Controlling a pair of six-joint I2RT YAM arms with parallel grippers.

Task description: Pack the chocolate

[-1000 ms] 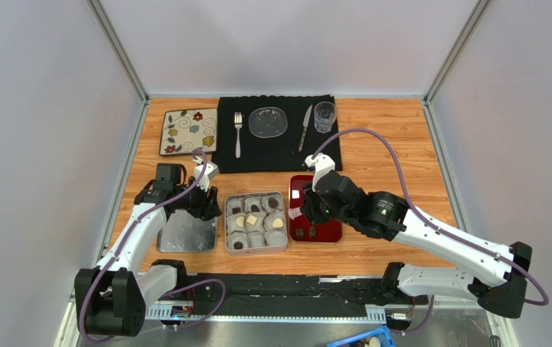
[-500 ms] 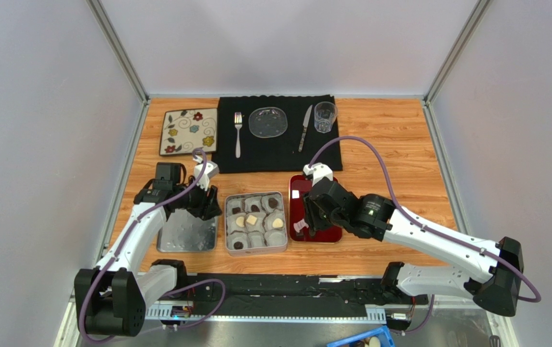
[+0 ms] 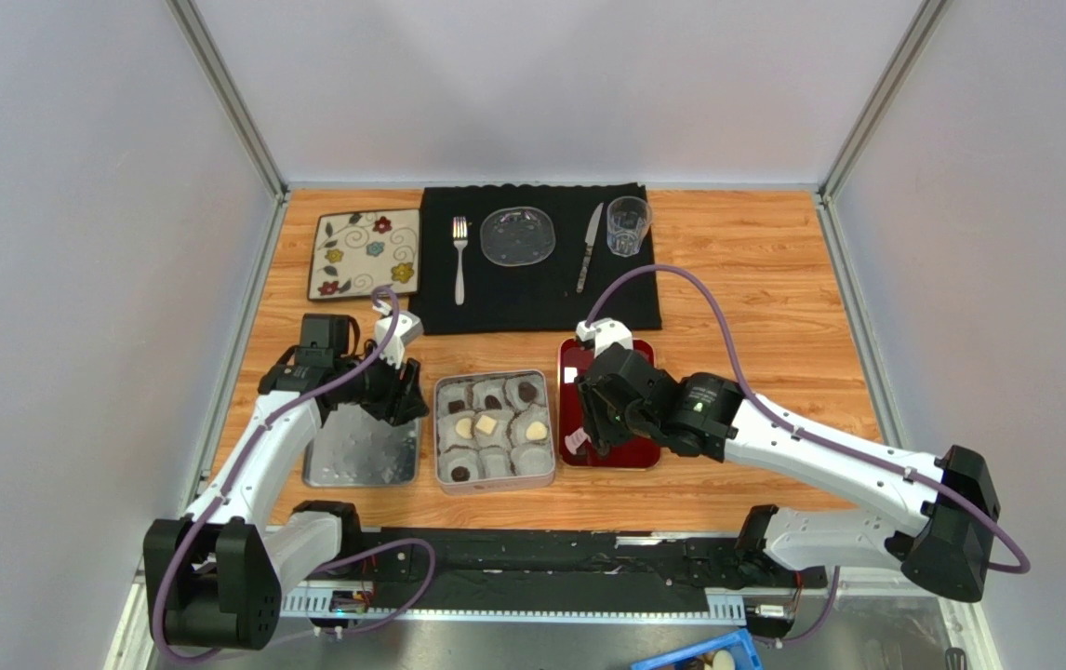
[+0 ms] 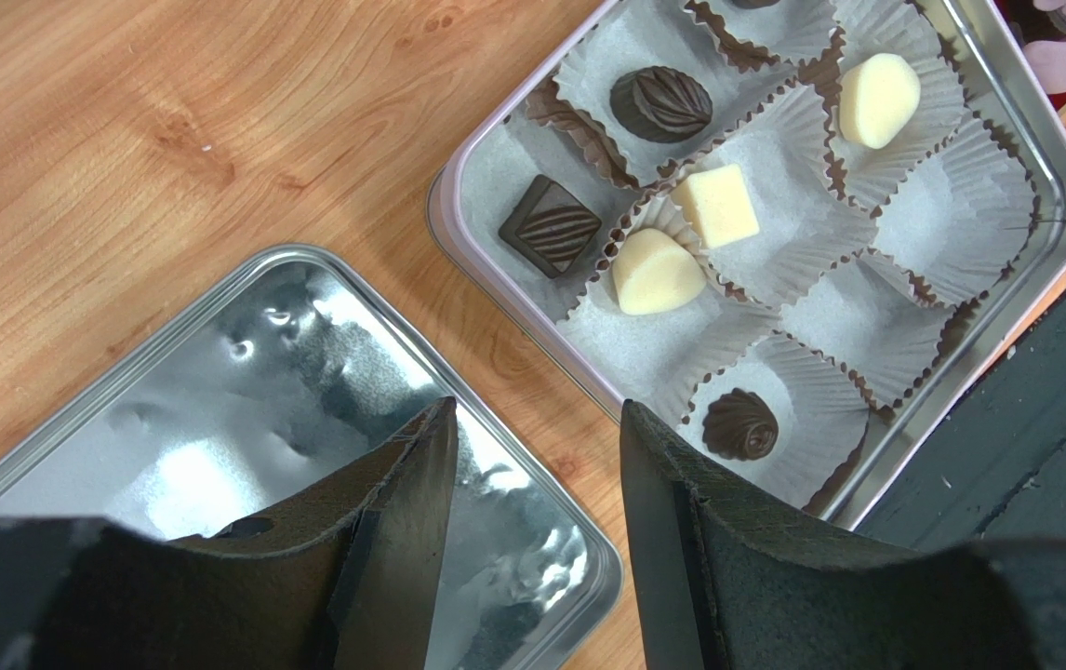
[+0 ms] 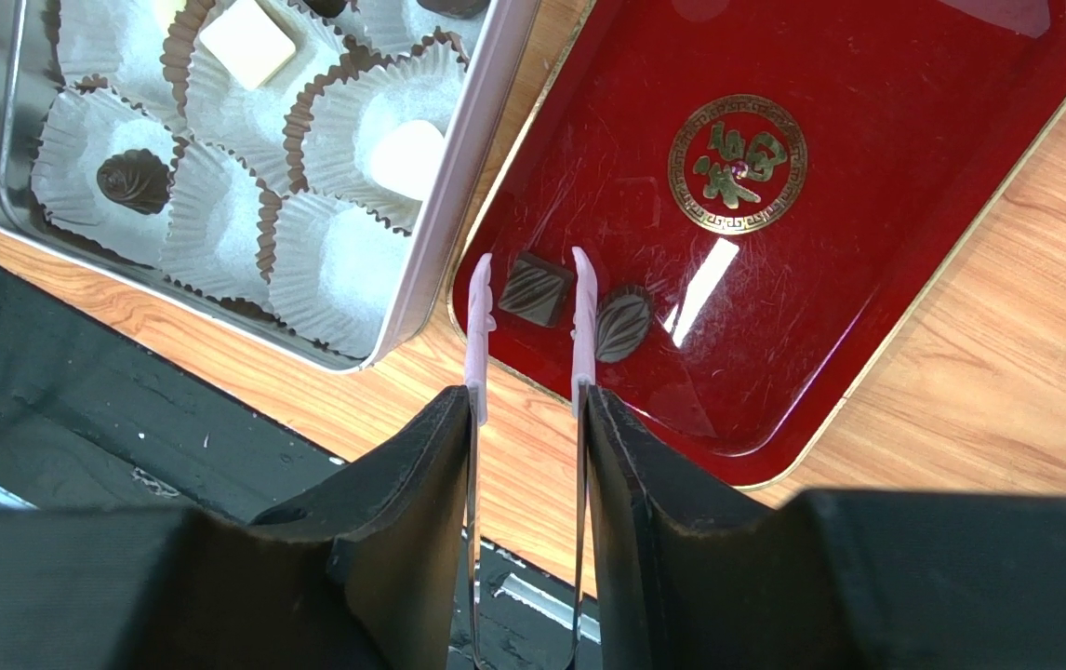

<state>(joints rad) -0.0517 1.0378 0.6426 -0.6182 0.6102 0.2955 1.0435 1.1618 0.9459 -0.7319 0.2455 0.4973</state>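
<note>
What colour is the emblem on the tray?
Gold, a round emblem on the glossy red tray; clearest in the right wrist view.

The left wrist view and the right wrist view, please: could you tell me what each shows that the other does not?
Only the left wrist view shows the square dark chocolate in the tin. Only the right wrist view shows most of the red tray, its two dark chocolates, and pink tweezer tips straddling the squarish one. Both show the open tin of paper cups, and its white square chocolate.

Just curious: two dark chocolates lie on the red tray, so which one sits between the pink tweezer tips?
The square ridged chocolate. The oval leaf-patterned one lies just outside the right-hand tip, on the red tray.
</note>
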